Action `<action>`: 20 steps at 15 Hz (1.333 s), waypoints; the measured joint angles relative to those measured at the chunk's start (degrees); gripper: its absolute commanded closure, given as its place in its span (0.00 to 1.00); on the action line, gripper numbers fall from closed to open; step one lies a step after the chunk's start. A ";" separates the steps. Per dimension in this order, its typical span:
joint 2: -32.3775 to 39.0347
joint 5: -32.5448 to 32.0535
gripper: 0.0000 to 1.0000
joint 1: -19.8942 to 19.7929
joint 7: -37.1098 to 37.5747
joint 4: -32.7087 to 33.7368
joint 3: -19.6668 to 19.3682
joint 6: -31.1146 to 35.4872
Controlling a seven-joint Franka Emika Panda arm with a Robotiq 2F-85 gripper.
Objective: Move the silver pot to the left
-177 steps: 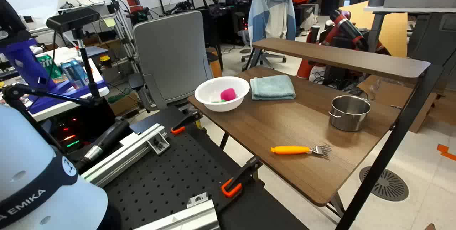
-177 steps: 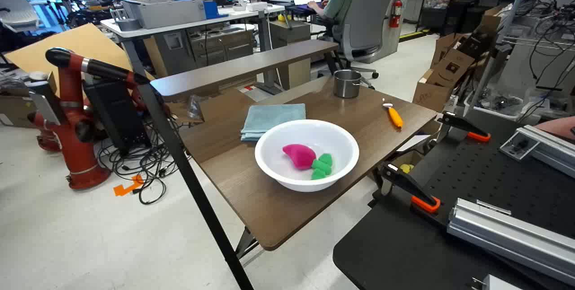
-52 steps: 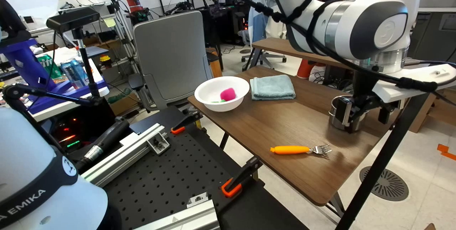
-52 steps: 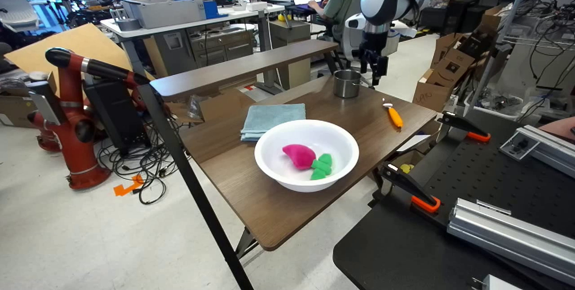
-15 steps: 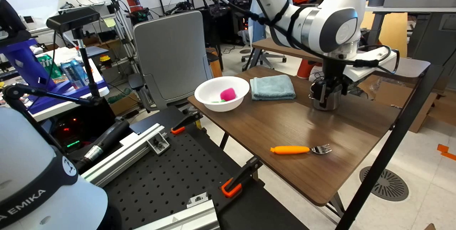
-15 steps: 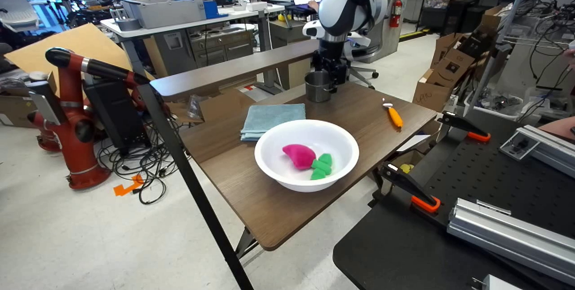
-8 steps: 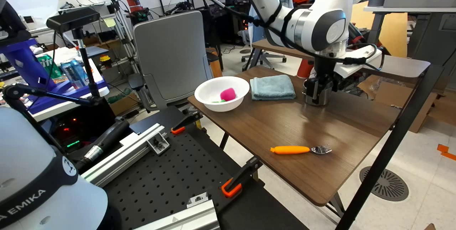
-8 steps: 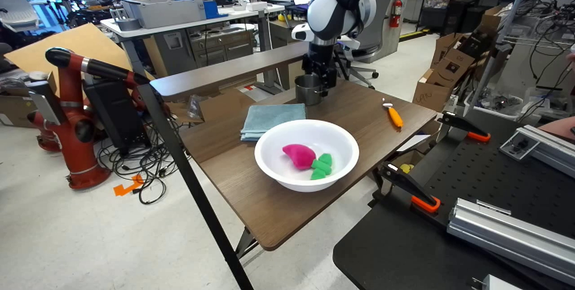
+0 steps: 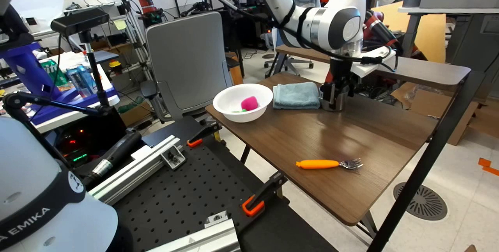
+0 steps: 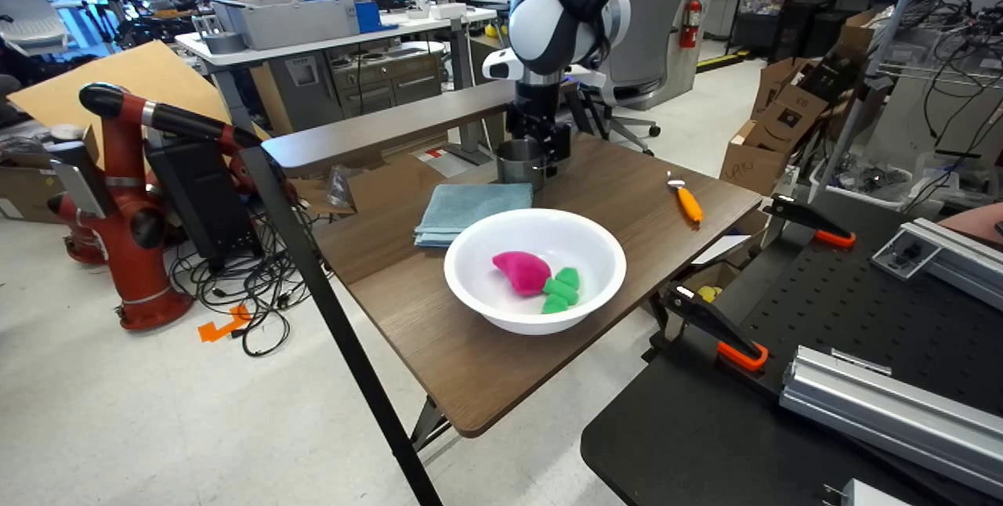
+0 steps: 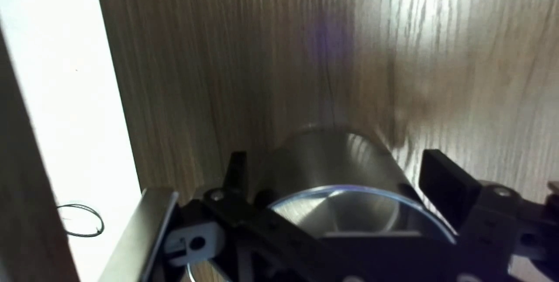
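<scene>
The silver pot (image 9: 338, 104) stands upright on the brown table, right beside the folded blue towel in an exterior view. It also shows in an exterior view (image 10: 519, 171) behind the towel, partly hidden by my gripper (image 10: 541, 149). In the wrist view my gripper (image 11: 335, 160) points down with its fingers spread wide on either side of the pot (image 11: 323, 170). A sliver of table shows between the right finger and the pot wall; whether the left finger touches it is unclear. The near part of the pot's rim is hidden by the gripper body.
The blue towel (image 9: 296, 96) lies against the pot's left side. A white bowl (image 9: 234, 116) with pink and green items stands beyond it. An orange-handled fork (image 9: 317, 164) lies near the front edge. A raised shelf (image 9: 425, 73) runs along the table's back.
In an exterior view, my gripper and the pot have moved left together along the table up to the towel. The towel has shifted slightly and its near edge is pushed in.
</scene>
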 measured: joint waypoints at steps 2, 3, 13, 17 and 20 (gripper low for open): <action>0.10 -0.61 0.00 1.21 0.00 0.58 -0.25 -1.18; 0.19 -0.75 0.00 1.78 0.00 0.89 -0.37 -1.69; 0.78 -2.74 0.00 6.32 0.01 2.68 -1.23 -4.41; 0.80 -2.86 0.00 6.99 0.01 2.74 -1.57 -4.43; 0.84 -2.86 0.00 6.94 0.01 2.71 -2.03 -4.42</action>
